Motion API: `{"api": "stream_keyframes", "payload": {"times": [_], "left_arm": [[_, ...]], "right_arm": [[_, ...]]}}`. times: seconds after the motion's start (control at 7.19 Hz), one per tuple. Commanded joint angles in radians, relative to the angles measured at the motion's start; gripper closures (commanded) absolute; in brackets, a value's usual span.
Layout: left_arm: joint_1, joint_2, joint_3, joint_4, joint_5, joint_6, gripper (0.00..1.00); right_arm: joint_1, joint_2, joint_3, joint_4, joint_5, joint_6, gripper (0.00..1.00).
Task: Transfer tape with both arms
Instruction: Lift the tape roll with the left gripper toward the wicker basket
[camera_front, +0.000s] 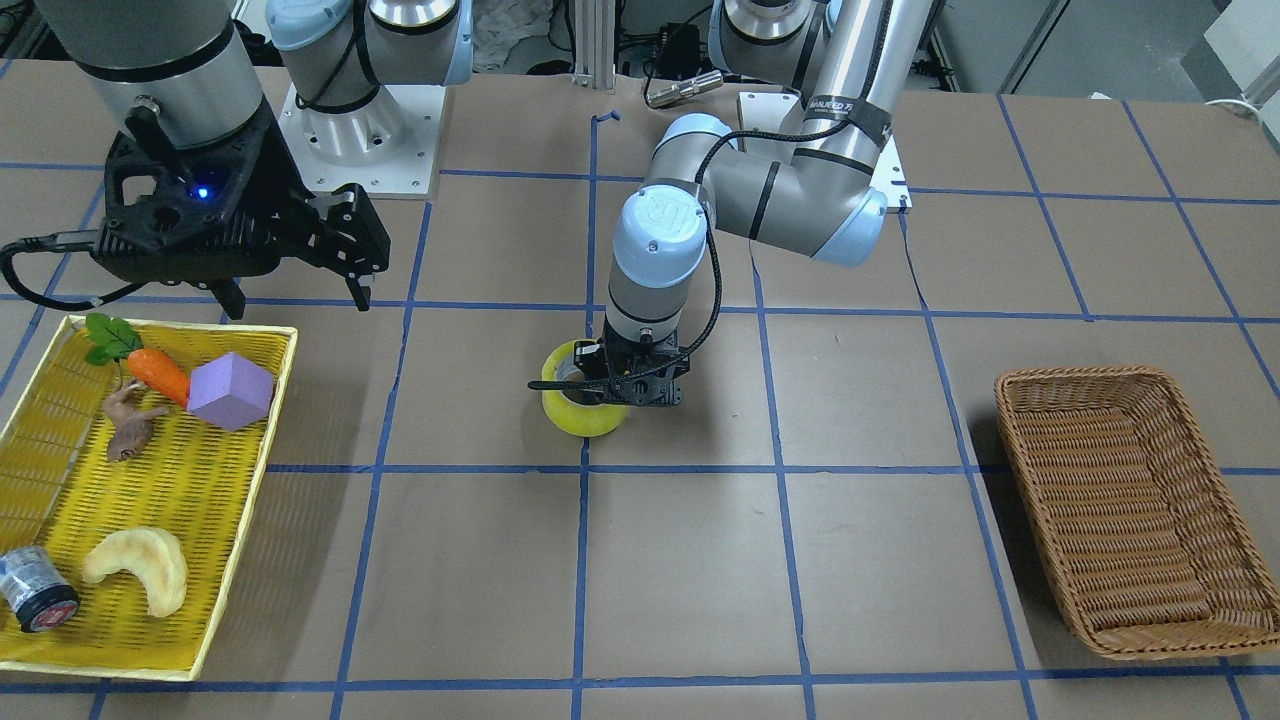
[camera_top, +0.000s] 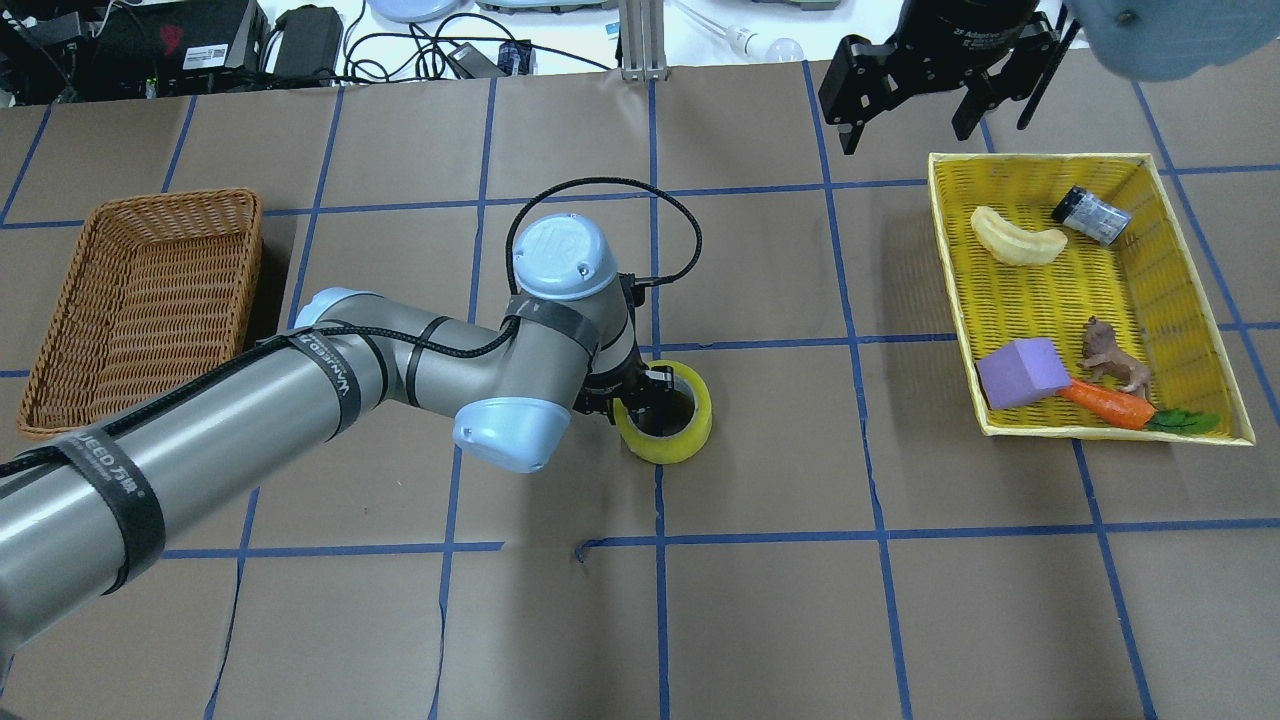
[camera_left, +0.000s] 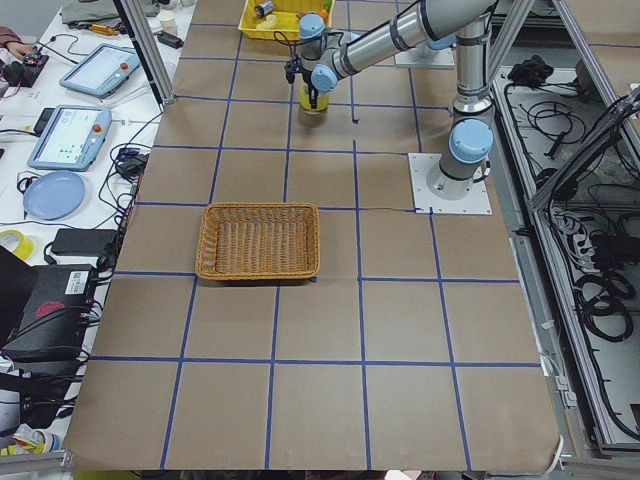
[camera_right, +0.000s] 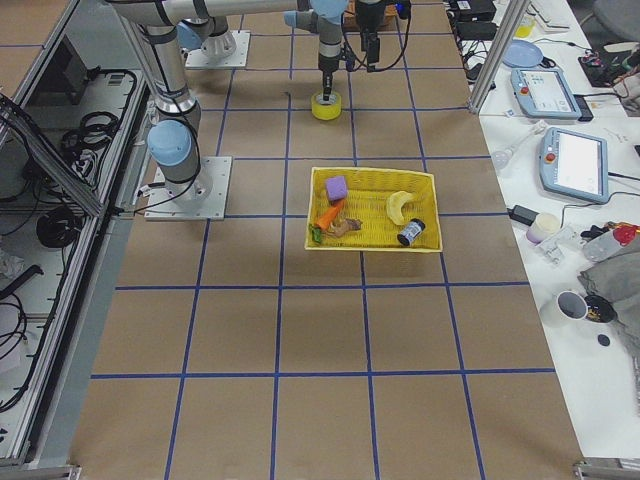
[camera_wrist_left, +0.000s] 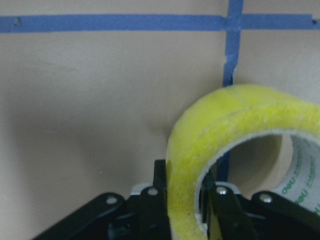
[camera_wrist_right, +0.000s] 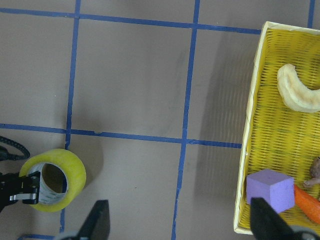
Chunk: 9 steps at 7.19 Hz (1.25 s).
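At the middle of the brown-paper table (camera_front: 700, 560), on a blue grid line between two crossings, the wide roll of yellowish-green translucent packing tape (camera_front: 585, 418) lies flat with its core opening upward. That pose offers only its wall to a grasp from above. This is likely why the black two-finger left gripper (camera_top: 643, 398) points straight down over it, one finger (camera_wrist_left: 159, 181) outside the wall and the other inside the white-grey core. The fingers look pressed on the wall from both sides, clamped on the tape, which appears to rest on the paper. The central spot suits a hand-over, since both arms can plausibly reach it.

Well apart from the tape, the black right gripper (camera_front: 295, 290) hangs high beside the yellow woven plastic tray (camera_top: 1030, 157). Its fingers are spread wide and hold nothing, and it is out of the left arm's way. On the left arm's side sits the brown wicker basket (camera_top: 160, 198), which I judge to be the tape's destination.
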Motion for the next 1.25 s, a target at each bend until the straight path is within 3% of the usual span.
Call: {"api": "stream_keyframes", "payload": {"times": [0.0, 0.14, 0.28, 0.56, 1.11], "left_arm": [[0.094, 0.065, 0.101, -0.196, 0.105, 0.209, 1.0], [0.18, 0.097, 0.128, -0.265, 0.202, 0.338, 1.0], [0.272, 0.135, 0.128, -0.279, 0.217, 0.405, 1.0], [0.46, 0.171, 0.128, -0.275, 0.22, 0.482, 1.0], [0.862, 0.176, 0.12, -0.218, 0.194, 0.935, 1.0]], "right_arm": [[0.0, 0.0, 0.0, 0.0, 0.0, 0.0, 0.0], [-0.003, 0.002, 0.0, 0.0, -0.003, 0.0, 0.0], [0.0, 0.0, 0.0, -0.002, 0.001, 0.0, 0.0], [0.002, 0.0, -0.001, -0.003, 0.007, 0.0, 0.0], [0.0, 0.002, 0.0, 0.003, -0.006, -0.002, 0.0]]}}
